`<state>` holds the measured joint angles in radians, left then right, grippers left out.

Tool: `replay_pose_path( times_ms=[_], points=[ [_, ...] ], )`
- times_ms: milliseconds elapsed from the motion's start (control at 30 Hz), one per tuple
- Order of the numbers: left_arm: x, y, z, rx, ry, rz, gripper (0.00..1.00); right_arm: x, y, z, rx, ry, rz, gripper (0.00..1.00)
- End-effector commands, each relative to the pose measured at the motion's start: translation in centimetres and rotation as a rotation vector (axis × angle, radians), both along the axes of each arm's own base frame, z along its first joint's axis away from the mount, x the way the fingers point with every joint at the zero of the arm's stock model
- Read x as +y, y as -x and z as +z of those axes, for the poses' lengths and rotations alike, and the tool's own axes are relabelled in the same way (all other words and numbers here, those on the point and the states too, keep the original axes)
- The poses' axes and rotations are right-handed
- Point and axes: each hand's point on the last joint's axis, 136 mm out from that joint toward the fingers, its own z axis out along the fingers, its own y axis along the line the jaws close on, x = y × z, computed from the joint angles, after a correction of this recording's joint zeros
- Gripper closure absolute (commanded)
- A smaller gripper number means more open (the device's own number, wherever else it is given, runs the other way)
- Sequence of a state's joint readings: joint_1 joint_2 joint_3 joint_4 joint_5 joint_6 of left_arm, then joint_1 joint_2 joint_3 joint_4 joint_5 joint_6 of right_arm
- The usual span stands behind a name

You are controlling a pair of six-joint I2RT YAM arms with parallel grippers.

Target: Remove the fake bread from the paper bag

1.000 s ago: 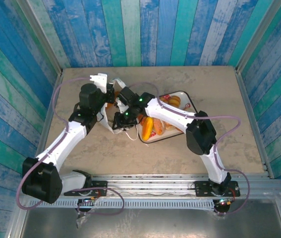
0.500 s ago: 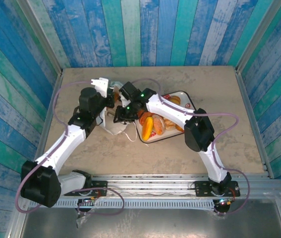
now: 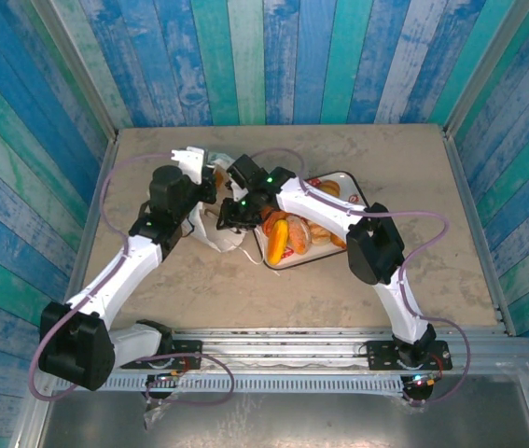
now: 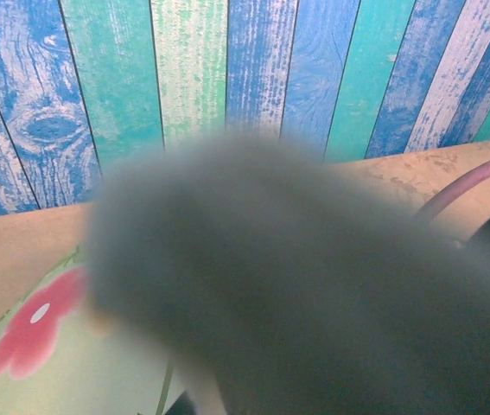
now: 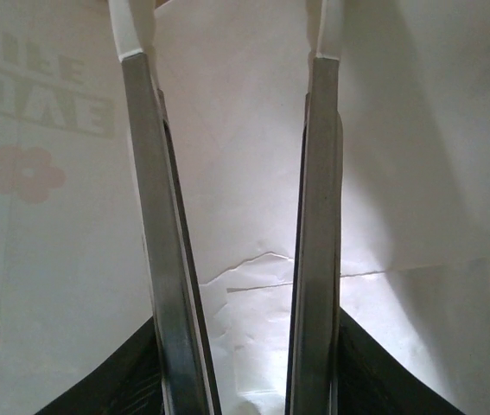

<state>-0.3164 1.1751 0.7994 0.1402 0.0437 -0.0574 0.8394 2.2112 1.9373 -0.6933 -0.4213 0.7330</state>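
Blue and teal plank walls (image 3: 273,56) enclose a beige table (image 3: 357,149) on three sides, with both arm bases bolted at its near edge.

The paper bag (image 3: 214,235), white and crumpled, sits left of the table's middle, well in from the left edge. It lies just beside the left rim of a white tray (image 3: 361,200). A thin loop handle (image 3: 245,256) trails from its near side.

The fake bread (image 3: 279,241) seen from above lies on the tray. A long orange loaf is at the tray's left end, and golden-brown rolls (image 3: 327,191) are toward its far-right corner. Whether any bread is inside the bag cannot be told.

The left tool (image 3: 204,183) meets the far rim of the bag, with its jaws pressed together. Whether paper is caught between them cannot be told. In the left wrist view a blurred grey mass (image 4: 314,285) blocks the middle. A red flower print (image 4: 33,333) on white paper shows at lower left, and a purple cable (image 4: 469,181) at right.

The right arm crosses above the tray, and the right tool (image 3: 225,220) is sunk into the mouth of the bag. In the right wrist view the right tool (image 5: 227,35) stands inside the bag (image 5: 236,130). Its two metal fingers (image 5: 149,216) are spread a little, with nothing pinched and only creased white paper visible between them. Reversed lettering (image 5: 41,86) and a faint flower (image 5: 27,173) show through the left wall of the bag.
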Motion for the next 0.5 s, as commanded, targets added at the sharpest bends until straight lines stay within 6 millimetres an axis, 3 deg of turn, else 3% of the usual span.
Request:
replay_pose_path(
  times_ms=[0, 467],
  points=[
    [-0.1, 0.3, 0.9, -0.035, 0.023, -0.001, 1.0, -1.0, -1.1, -0.1, 0.0, 0.017, -0.06, 0.56],
    [-2.4, 0.5, 0.6, -0.009, 0.051, -0.111, 1.0, 2.8, -2.5, -0.8, 0.069, -0.161, -0.106, 0.56]
  ],
)
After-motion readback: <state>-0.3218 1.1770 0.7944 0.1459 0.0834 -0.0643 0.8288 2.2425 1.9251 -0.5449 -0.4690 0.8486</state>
